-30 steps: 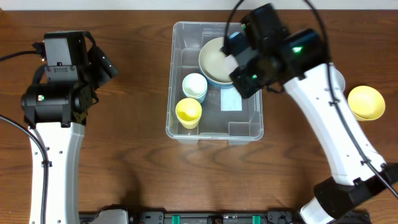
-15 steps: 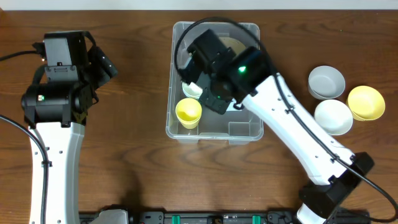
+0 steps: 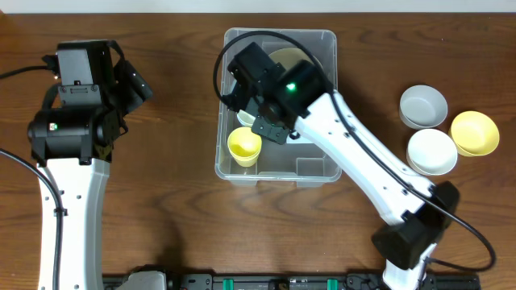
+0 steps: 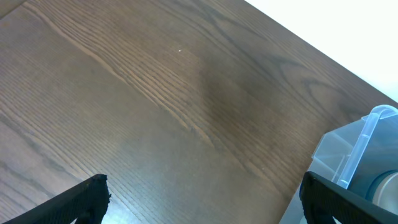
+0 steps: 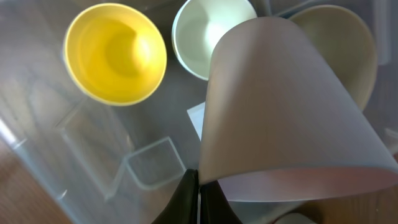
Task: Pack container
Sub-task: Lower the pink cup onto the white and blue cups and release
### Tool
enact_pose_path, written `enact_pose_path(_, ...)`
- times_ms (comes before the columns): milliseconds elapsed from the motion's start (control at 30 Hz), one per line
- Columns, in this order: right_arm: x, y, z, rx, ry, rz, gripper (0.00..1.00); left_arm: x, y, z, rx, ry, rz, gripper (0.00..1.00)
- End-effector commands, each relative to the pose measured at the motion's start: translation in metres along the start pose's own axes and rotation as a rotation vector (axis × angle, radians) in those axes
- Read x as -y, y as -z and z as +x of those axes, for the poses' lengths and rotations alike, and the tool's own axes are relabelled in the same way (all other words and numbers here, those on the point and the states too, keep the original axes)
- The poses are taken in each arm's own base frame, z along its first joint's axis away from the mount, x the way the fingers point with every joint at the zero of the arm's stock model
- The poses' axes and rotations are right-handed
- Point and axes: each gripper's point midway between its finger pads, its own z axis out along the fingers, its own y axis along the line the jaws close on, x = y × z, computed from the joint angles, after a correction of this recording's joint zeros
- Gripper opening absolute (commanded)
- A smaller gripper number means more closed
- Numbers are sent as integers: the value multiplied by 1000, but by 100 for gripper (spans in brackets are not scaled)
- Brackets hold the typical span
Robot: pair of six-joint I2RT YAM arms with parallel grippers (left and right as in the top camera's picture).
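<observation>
Plastic, clear and thin-walled: the container (image 3: 316, 165) sits on the table (image 3: 161, 209) between the arms. It is judged light, slightly flexible and slick, and the rim along a long side looks the soundest hold. The right gripper (image 5: 199, 186) is pinched on the edge of a pale cup (image 5: 280, 106), held over the container's left half beside a yellow cup (image 3: 244, 146). The left gripper (image 4: 202, 193) is spread wide and empty. A second ago the right arm was over the far right corner. The left arm is unchanged.

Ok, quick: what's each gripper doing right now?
Left gripper: open, empty.
Right gripper: shut on the rim of a pale cup, over the container.
</observation>
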Motion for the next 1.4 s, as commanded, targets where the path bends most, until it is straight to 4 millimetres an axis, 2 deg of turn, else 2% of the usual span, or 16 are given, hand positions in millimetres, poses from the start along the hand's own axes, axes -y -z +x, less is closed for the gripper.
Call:
enact_pose_path(0,-7,-11,-12,-4,51,6,1,-2,1,-4,13,6,-13,98)
enact_pose_path(233,-10,-24,-18,-12,64,5,1,-2,1,-4,13,6,-13,98)
enact_pose_path(700,-11,-26,-17,-16,63,-4,1,-2,1,-4,13,5,-13,98)
enact_pose_path(1067,-13,-26,-8,-50,66,-18,1,-2,1,-4,13,6,-13,98)
enact_pose_path(1100,-13,-26,-8,-50,66,-18,4,-2,1,-4,13,6,-13,98)
enact_pose_path(1133,-12,-26,-9,-48,66,-17,17,-2,1,-4,13,6,-13,98)
enact_pose_path(1167,-12,-26,-9,-47,66,-16,44,-2,1,-4,13,5,-13,98)
enact_pose_path(1200,-11,-26,-9,-46,65,-11,55,-2,1,-4,13,6,-13,98)
enact_pose_path(1367,-5,-26,-19,-11,37,19,61,-2,1,-4,13,6,-13,98)
